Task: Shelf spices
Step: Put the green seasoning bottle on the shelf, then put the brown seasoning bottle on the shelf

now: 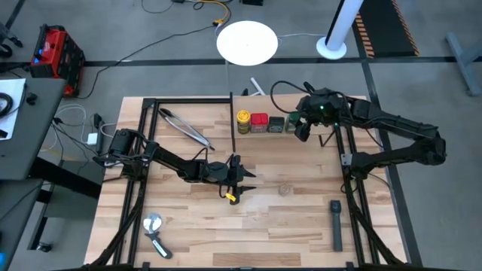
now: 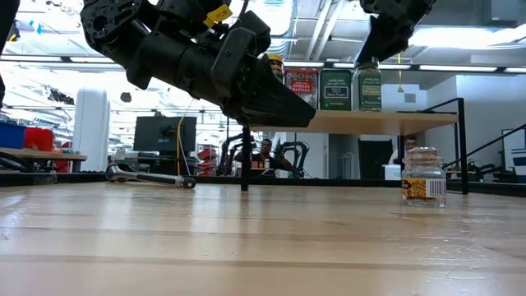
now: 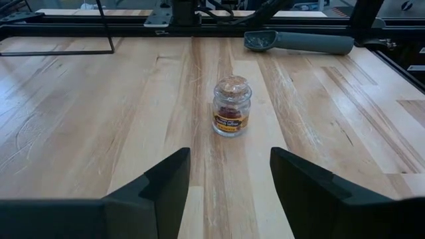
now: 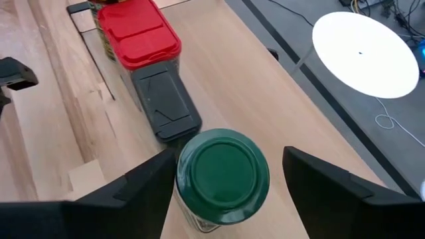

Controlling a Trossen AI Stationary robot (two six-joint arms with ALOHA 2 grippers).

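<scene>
At upper right, the right claw (image 4: 226,192) hangs open around the green-lidded round jar (image 4: 222,174) on the light-wood shelf (image 4: 265,86). The left claw (image 3: 229,182), at frame centre, is spread open and empty, facing the small clear-tan glass jar (image 3: 232,106) on the slatted wooden surface (image 3: 80,126).

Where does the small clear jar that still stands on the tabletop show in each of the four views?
High view: small clear jar on the tabletop, right of the left gripper.
Low view: jar at right, below the shelf.
Left wrist view: jar at centre, ahead of the open fingers.
Right wrist view: not in it.
Shared landmark: the long black tool, behind the jar in the left wrist view.
</scene>
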